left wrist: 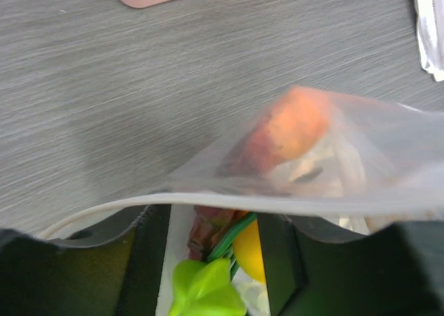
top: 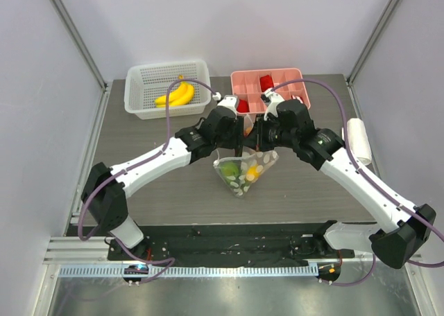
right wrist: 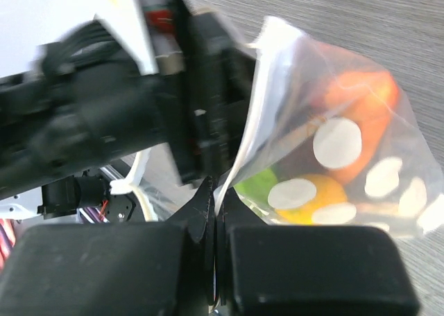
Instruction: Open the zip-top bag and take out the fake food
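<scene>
At the far left of the tabletop (top: 291, 199), a white basket (top: 147, 109) was seen with yellow bananas (top: 177, 95) lying inside it, already out of the bag. Next came the left pincer (top: 234, 145), brought in to the middle of the scene. In its wrist view its fingers (left wrist: 151, 260) were seen standing apart with the bag's lip stretched across them, and whether any film was gripped could not be told. The zip-top bag (top: 244, 172) was found directly between the two pincers. Its mouth was raised to them and its narrowing bottom pointed toward the arm bases, so its long axis ran from far to near. Inside it were seen a green piece (left wrist: 205, 292), a yellow piece (left wrist: 248, 250) and an orange sausage-like piece (left wrist: 291, 125). The right pincer (right wrist: 216, 222) was clenched on the bag's edge beside the white zip strip (right wrist: 260, 87). Both arms were judged about equally near, one on each side of the mouth, so the next move was judged to turn on drawing the two lips sideways apart. Farther right lay a pink tray (top: 267, 71), then a white roll (top: 357, 139).
</scene>
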`<action>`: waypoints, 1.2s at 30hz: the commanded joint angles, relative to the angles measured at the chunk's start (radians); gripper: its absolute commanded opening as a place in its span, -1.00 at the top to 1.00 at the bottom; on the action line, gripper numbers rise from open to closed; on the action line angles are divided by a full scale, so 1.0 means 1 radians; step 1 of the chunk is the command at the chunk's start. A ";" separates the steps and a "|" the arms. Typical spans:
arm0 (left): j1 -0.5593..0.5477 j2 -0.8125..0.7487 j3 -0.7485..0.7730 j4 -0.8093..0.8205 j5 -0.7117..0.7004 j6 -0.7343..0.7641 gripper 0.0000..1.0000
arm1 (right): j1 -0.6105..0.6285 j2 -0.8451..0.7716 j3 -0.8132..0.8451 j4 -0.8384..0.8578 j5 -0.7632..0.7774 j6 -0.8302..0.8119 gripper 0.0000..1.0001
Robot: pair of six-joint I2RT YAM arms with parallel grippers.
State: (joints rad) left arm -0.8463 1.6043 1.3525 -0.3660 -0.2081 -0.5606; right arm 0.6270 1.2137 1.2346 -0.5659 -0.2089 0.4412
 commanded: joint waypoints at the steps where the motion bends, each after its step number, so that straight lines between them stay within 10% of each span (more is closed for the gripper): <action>1: 0.010 0.035 -0.016 0.119 0.108 0.008 0.06 | 0.010 -0.014 0.012 0.077 -0.026 -0.006 0.98; 14: 0.012 0.011 -0.069 0.208 0.116 0.034 1.00 | 0.010 -0.031 -0.004 0.060 0.005 -0.021 0.98; 27: -0.004 -0.199 -0.150 0.115 0.186 -0.013 0.99 | 0.008 -0.046 -0.032 0.037 0.052 -0.067 0.98; 31: -0.011 -0.210 -0.165 0.090 0.251 -0.028 0.43 | 0.007 -0.046 -0.024 0.038 0.032 -0.064 0.98; 36: -0.053 -0.179 -0.056 -0.105 0.233 0.037 0.26 | 0.008 -0.040 -0.015 0.040 0.028 -0.064 0.98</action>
State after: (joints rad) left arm -0.8619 1.4117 1.2133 -0.3321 0.0013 -0.5671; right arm 0.6312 1.1954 1.1965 -0.5613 -0.1631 0.3943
